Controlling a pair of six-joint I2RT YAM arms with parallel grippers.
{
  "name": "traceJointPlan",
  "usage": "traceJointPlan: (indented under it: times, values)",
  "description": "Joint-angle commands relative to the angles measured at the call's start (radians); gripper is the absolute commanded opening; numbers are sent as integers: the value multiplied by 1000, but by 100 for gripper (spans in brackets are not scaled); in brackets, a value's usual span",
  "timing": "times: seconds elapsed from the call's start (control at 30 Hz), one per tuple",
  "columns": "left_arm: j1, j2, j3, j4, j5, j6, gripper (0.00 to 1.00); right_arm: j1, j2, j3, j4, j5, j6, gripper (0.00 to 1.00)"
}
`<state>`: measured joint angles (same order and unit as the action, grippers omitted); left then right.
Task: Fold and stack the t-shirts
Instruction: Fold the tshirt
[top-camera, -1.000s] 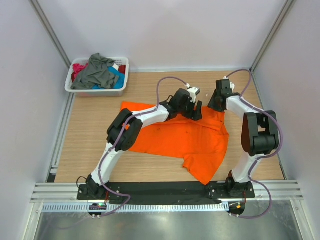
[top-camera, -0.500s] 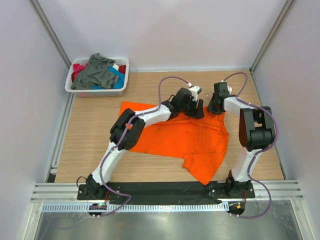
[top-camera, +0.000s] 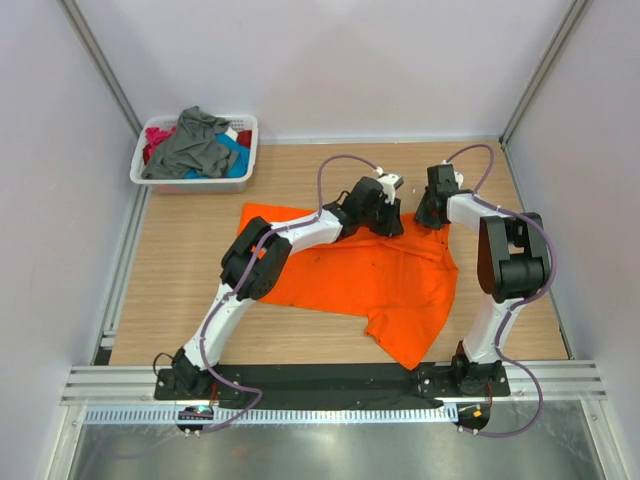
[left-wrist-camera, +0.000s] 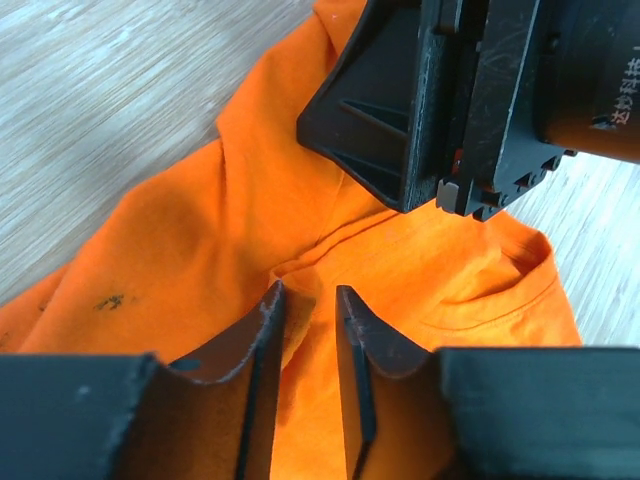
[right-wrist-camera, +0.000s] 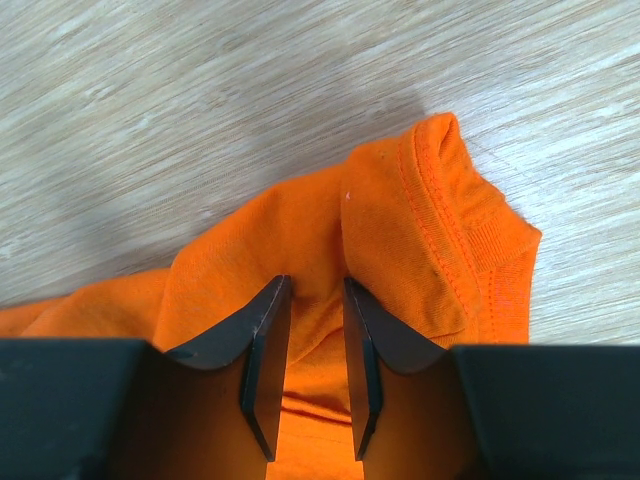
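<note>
Your left end effector (left-wrist-camera: 305, 300) just pinches shut on the orange t-shirt (top-camera: 370, 280) near its collar. The right end effector (right-wrist-camera: 315, 290) stays clamped alongside. You look ready to fold.

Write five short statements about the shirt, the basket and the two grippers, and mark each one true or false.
1. The orange t-shirt lies spread out on the wooden table. True.
2. The white laundry basket is empty. False: it holds a dark grey t-shirt on top of teal-blue and red-pink fabric.
3. The right gripper pinches orange fabric beside the ribbed collar. True.
4. The left gripper hangs wide open over bare wood. False: its fingers are close together on a raised fold of the orange t-shirt.
5. The laundry basket sits at the table's near right corner. False: it is at the far left corner.
</note>
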<state>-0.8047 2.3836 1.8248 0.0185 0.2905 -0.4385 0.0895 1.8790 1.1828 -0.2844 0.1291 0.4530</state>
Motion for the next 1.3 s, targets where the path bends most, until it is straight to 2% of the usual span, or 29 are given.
traceJointPlan:
  times: [0.0,0.23,0.3,0.4,0.47,0.53,0.73,1.27]
  values:
    - [-1,-17,-15,49,15,0,23,-2,6,-3,19,23,-10,34]
    - [1,-40,-47,43,-44,46,22,-2,8,-5,16,20,-11,34]
    - [-1,-40,-45,34,-51,60,28,-2,9,0,13,21,-13,34]
    - [1,-46,-50,32,-65,61,30,-2,8,1,11,20,-13,34]
    - [-1,-47,-48,34,-68,63,24,0,9,3,11,17,-13,34]
    - [1,-49,-48,38,-68,64,0,-2,11,3,11,17,-13,33]
    - [-1,-89,-73,67,-36,76,0,-2,20,5,10,18,-10,33]
    - [-7,-222,-281,170,124,86,0,-2,37,15,-7,27,-10,33]
